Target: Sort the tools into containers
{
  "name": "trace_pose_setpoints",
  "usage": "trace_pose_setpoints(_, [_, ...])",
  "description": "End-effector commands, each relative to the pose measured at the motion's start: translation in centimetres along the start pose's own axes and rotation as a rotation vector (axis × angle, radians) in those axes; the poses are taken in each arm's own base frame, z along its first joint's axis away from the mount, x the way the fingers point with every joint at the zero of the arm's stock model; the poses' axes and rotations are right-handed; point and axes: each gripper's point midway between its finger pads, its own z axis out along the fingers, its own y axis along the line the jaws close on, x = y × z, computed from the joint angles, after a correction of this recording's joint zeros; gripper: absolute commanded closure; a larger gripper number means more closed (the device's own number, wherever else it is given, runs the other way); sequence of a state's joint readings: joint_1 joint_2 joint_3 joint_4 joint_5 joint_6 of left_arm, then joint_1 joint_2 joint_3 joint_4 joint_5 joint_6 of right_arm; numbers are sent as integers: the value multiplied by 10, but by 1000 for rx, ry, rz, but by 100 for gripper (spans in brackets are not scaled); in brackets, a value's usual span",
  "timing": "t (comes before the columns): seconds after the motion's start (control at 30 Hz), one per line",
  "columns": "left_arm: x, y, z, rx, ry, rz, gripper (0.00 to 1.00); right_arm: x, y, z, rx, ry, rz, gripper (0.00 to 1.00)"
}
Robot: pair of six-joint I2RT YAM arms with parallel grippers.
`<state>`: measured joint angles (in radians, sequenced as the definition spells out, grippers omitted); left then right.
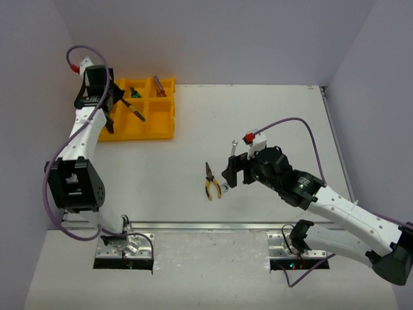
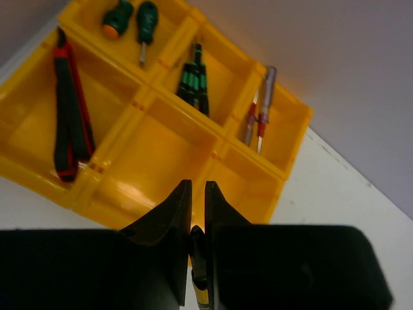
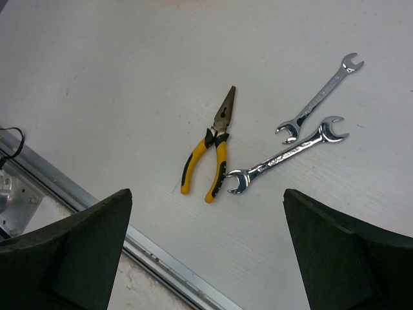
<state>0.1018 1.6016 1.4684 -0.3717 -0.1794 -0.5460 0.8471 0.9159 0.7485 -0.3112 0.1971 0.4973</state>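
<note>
Though the tray (image 1: 161, 132) is part-filled, pliers (image 3: 218, 139) and wrenches (image 3: 284, 155) are left under the spread right gripper (image 3: 206, 226), a tool (image 1: 137, 113) clamped in the left gripper (image 2: 197, 188).

We see two arms of the same make. The left arm (image 1: 84, 139) and the right arm (image 1: 345, 210) have white links and black joint housings. A thin grey-purple cable (image 1: 82, 47) runs along each arm, with a red connector (image 1: 76, 65) near the wrist. Both stand on bare metal base plates (image 1: 126, 247). The fingers (image 2: 164, 245) are matte black and wedge-shaped.
</note>
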Motion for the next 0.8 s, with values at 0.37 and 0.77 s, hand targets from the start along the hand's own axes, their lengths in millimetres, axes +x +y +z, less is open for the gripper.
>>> trace_pose_setpoints(0.37, [-19,10,132,65,114,104,100,10,2,4,-32,12,-24,1])
trace_pose_setpoints(0.77, [26,31,152,-23,260,137,75,19,2,16,-25,52,-25,1])
